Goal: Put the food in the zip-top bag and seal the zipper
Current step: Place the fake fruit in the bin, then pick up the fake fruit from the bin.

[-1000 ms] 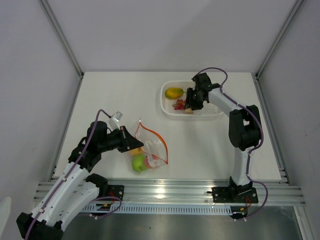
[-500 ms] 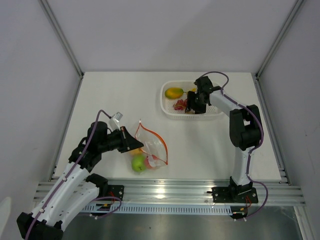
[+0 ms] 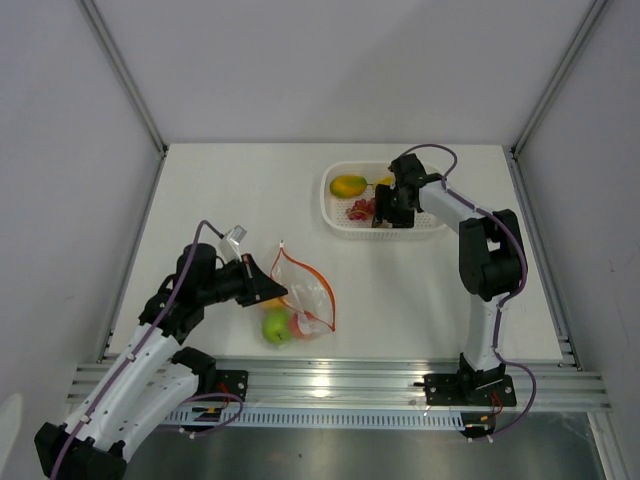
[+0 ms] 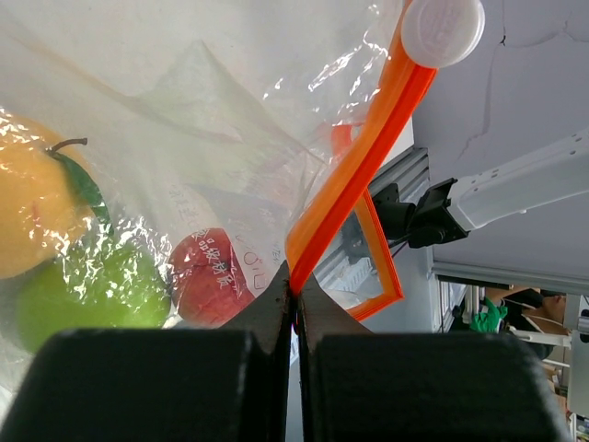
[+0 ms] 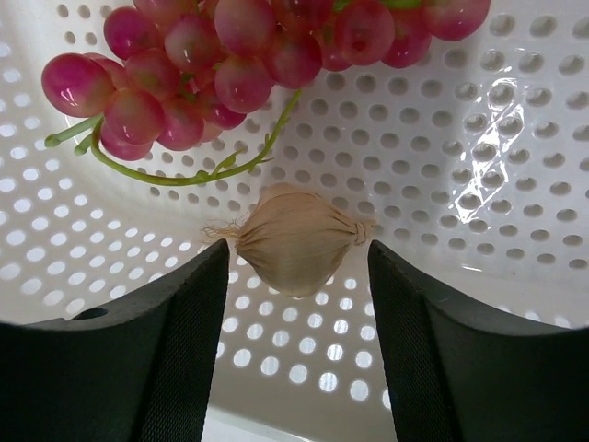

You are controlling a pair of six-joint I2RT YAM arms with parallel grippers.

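Note:
The clear zip-top bag (image 3: 306, 294) lies at the front left with its red-orange zipper (image 3: 313, 270) gaping. A green apple (image 3: 277, 326), a yellow-orange fruit (image 4: 37, 212) and a reddish fruit (image 4: 212, 276) lie inside. My left gripper (image 3: 268, 290) is shut on the zipper strip (image 4: 359, 175) at its tip (image 4: 294, 293). My right gripper (image 3: 381, 217) is down in the white basket (image 3: 430, 226), open, one finger on each side of a beige garlic bulb (image 5: 296, 241), pads apart from it. The dark red grape bunch (image 5: 239, 55) lies just beyond. The mango (image 3: 348, 185) lies at the basket's left.
A white slider tab (image 4: 442, 29) sits on the zipper's far end. The basket's perforated wall (image 5: 460, 184) curves close around my right fingers. The aluminium rail (image 3: 330, 380) runs along the near table edge, just below the bag.
My right gripper has shifted slightly down and right inside the basket and now covers the garlic from above. The left arm and bag have not moved.

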